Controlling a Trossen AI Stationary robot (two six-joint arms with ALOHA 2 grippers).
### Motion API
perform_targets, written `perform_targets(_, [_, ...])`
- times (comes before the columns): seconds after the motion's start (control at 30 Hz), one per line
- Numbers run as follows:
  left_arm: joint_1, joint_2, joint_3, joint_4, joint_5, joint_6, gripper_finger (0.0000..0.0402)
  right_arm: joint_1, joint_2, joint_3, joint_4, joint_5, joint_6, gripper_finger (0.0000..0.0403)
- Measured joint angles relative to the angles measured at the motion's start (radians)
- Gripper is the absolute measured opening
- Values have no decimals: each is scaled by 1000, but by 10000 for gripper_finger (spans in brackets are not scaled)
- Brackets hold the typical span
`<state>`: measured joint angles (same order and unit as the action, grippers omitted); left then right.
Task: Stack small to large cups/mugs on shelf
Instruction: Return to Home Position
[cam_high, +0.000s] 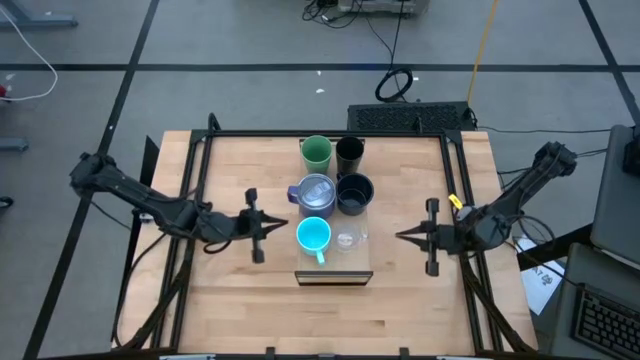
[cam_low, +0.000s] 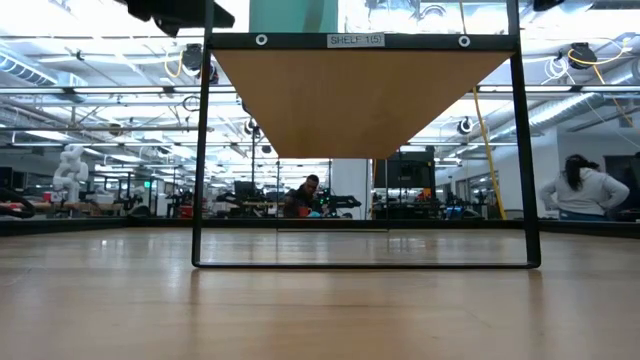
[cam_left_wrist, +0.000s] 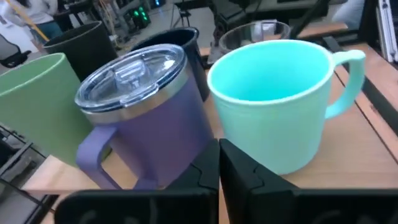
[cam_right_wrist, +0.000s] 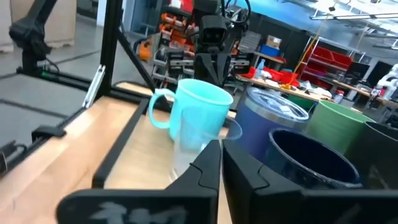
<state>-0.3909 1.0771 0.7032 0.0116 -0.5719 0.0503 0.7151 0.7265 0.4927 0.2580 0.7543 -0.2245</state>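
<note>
Six vessels stand upright on their bases on the light-wood shelf (cam_high: 335, 272) at the table's middle. The green cup (cam_high: 316, 153) and slim black tumbler (cam_high: 349, 153) are farthest. The lavender-grey mug (cam_high: 315, 193), with a clear lid, and the wide black mug (cam_high: 354, 192) are in the middle. The cyan handled mug (cam_high: 314, 236) and small clear glass (cam_high: 347, 240) are nearest. My left gripper (cam_high: 270, 228) is shut and empty, left of the cyan mug (cam_left_wrist: 273, 106). My right gripper (cam_high: 403, 236) is shut and empty, right of the clear glass (cam_right_wrist: 193, 152).
A black metal frame (cam_high: 200, 190) runs along the table's left, far and right sides. In the low view the shelf's underside (cam_low: 360, 100) sits on a thin black stand (cam_low: 200, 200). Bare tabletop (cam_high: 330, 320) lies near of the shelf. People show in the room behind.
</note>
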Motion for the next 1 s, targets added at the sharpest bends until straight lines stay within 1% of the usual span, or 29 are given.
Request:
perform_targets(0.1, [18, 0, -45, 65, 9, 0, 17, 0, -32, 0, -63, -9, 2, 1])
perform_targets(0.2, [45, 0, -67, 90, 25, 0, 18, -2, -57, -3, -106, -59, 3, 1])
perform_targets(0.3, [72, 0, -73, 81, 42, 14, 14, -9, -89, -33, -106, -97, -13, 1])
perform_targets(0.4, [107, -3, -73, 84, 83, 46, 4, -22, -138, -79, -103, -129, -13, 0])
perform_targets(0.57, [178, -40, -82, 66, 139, 54, 11, -51, -247, -175, -63, -168, -38, 0])
perform_targets(0.63, [205, -61, -108, 74, 158, 57, 9, -69, -294, -214, -31, -191, -51, 0])
perform_targets(0.8, [257, -127, -211, 169, 213, 41, 5, -121, -398, -289, -23, -260, -37, 0])
perform_targets(0.9, [267, -178, -270, 217, 217, 34, 10, -149, -430, -314, -22, -309, -25, 0])
perform_targets(1.0, [277, -220, -320, 240, 250, 34, 5, -171, -444, -328, -22, -341, -17, 0])
